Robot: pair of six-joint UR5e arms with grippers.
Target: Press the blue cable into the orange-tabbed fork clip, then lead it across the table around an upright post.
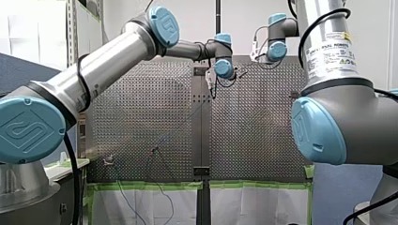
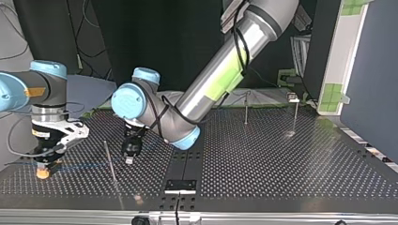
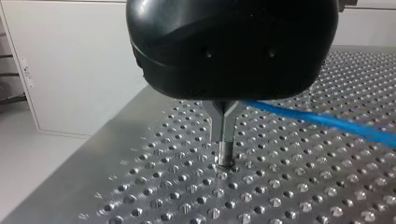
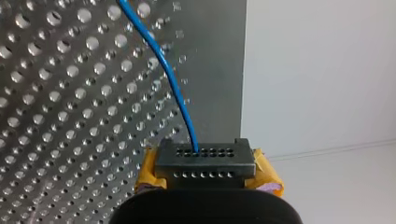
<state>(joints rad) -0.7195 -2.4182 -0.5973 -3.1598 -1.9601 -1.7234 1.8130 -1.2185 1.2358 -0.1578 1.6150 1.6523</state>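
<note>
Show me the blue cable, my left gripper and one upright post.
blue cable [image 4: 175,88], right wrist view, midway along its run ahead of the gripper.
left gripper [image 3: 226,158], left wrist view, between its metal fingertips.
upright post [image 2: 246,108], top view, middle of its shaft.

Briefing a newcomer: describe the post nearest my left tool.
In the top view, look at the perforated table's left half. A thin post stands between my right tool and my left tool. The other two posts stand far back at the right.
</note>
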